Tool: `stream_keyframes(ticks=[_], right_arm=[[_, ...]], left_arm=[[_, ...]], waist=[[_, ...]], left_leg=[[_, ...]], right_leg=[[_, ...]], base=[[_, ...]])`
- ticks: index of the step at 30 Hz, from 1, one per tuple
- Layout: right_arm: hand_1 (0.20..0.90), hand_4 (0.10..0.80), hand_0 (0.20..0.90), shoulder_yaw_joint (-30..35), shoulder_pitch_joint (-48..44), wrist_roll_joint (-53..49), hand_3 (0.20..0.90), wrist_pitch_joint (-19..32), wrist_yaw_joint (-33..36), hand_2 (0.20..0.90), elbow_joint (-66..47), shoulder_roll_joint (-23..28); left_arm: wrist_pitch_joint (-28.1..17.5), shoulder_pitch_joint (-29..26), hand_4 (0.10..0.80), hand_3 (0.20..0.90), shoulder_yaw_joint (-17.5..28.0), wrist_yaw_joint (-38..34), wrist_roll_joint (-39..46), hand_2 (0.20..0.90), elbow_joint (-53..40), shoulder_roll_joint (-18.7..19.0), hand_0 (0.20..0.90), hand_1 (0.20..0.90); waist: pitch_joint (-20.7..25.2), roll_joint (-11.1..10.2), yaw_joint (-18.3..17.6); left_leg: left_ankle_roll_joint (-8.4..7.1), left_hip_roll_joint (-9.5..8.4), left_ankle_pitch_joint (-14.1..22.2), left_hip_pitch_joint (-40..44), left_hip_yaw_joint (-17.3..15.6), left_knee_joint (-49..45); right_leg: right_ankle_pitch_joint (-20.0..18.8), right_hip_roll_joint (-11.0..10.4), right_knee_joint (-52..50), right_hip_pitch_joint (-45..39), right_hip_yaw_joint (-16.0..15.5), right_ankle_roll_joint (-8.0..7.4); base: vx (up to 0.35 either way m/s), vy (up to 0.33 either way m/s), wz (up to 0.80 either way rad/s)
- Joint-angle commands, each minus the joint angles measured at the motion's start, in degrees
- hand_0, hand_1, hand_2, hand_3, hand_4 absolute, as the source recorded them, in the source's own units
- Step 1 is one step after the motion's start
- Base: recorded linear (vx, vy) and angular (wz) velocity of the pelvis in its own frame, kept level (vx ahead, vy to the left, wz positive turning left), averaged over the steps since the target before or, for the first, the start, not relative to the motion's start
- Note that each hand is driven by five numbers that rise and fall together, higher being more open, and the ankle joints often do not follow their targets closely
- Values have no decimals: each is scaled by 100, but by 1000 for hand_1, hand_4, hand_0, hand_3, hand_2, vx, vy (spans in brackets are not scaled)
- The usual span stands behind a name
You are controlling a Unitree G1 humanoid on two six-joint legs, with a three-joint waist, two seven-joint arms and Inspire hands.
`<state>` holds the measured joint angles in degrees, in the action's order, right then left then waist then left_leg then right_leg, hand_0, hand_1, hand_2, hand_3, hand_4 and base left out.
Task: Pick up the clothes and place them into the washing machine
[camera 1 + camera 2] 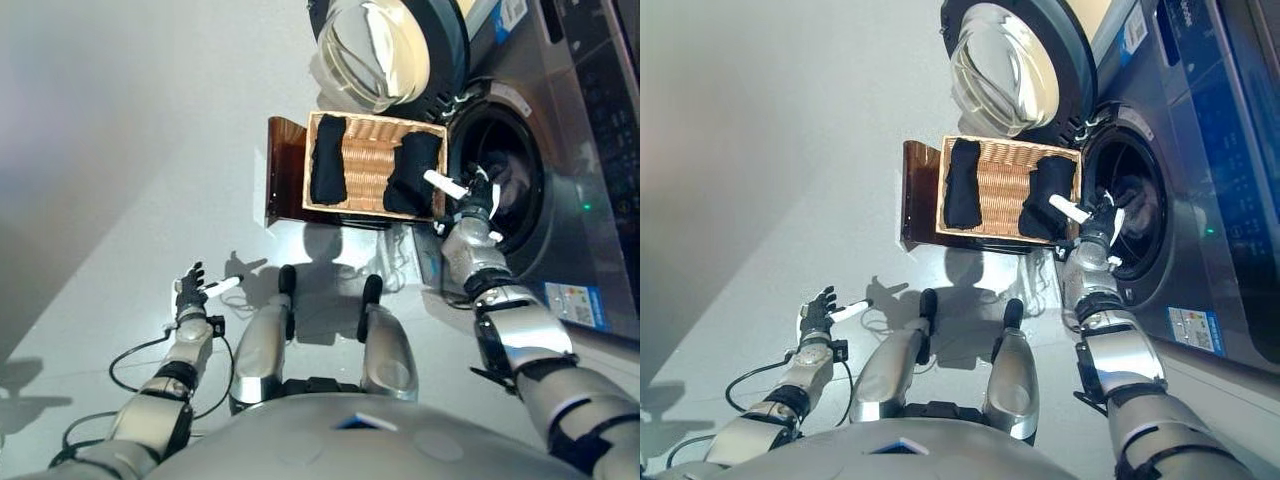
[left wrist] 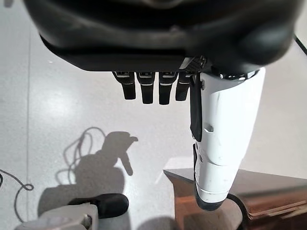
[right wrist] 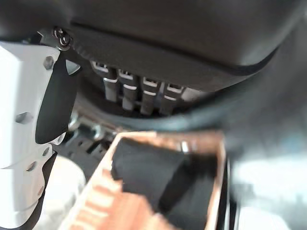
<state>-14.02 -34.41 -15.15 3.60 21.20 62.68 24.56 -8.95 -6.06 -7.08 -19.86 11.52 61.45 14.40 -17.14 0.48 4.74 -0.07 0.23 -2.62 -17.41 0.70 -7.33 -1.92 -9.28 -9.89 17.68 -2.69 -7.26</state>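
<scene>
A wicker basket [image 1: 375, 122] stands on a brown stool in front of the washing machine. Two black clothes lie in it, one at its left end [image 1: 327, 160] and one at its right end [image 1: 408, 178]. My right hand [image 1: 478, 205] hovers open between the basket's right end and the machine's drum opening [image 1: 515, 185], its white-covered thumb reaching over the right cloth. The right wrist view shows straight fingers [image 3: 144, 93] holding nothing above that black cloth [image 3: 158, 175]. My left hand [image 1: 190, 290] hangs open, low at the left over the floor.
The machine's round glass door [image 1: 385, 45] stands swung open beyond the basket. The brown stool [image 1: 283, 165] juts out to the left of the basket and shows in the left wrist view [image 2: 268, 191]. Grey floor spreads to the left.
</scene>
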Motion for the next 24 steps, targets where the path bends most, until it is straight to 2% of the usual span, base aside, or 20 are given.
stream_keyframes(ticks=[1,5,9,13,20,24], right_arm=[[900,800,900,-254,-102,1706,900,46,125,900,-761,581],[900,800,900,-840,19,3284,900,-82,-13,900,-1208,1167],[900,800,900,-1373,-118,4326,900,-171,-185,900,-1220,1478],[900,800,900,-1785,-460,4881,900,-319,-173,900,-834,1415],[900,800,900,-2456,-1455,5172,900,-564,-78,900,91,1066],[900,800,900,-2604,-1933,5176,900,-719,38,900,640,991]], left_arm=[[-135,52,800,900,207,-67,-276,900,104,475,900,900],[-185,61,800,900,284,-23,-464,900,-128,585,900,900],[-213,-28,800,900,282,1,-552,900,-247,667,900,900],[-230,-218,800,900,172,-26,-524,900,-271,672,900,900],[-289,-674,800,900,-70,-169,-280,900,-293,723,900,900],[-317,-851,800,900,-188,-212,-134,900,-328,740,900,900]], waist=[[273,-189,62],[226,-231,93],[113,-264,137],[-49,-256,169],[-443,-207,255],[-611,-170,297]], left_leg=[[-211,-237,113,-120,-20,-26],[-204,-250,125,-237,8,-106],[-197,-272,99,-442,31,-211],[-210,-279,106,-613,50,-344],[-250,-262,216,-1070,70,-829],[-278,-255,322,-1448,98,-1222]], right_leg=[[-280,86,263,51,163,-1],[-278,85,210,157,148,-5],[-297,85,138,338,135,14],[-278,99,24,517,116,48],[-109,154,-470,963,67,131],[-2,181,-845,1341,-1,175]], base=[[0,0,0],[-12,-6,0],[-57,-27,7],[-50,-27,9],[-51,-29,2],[-33,-31,10]])
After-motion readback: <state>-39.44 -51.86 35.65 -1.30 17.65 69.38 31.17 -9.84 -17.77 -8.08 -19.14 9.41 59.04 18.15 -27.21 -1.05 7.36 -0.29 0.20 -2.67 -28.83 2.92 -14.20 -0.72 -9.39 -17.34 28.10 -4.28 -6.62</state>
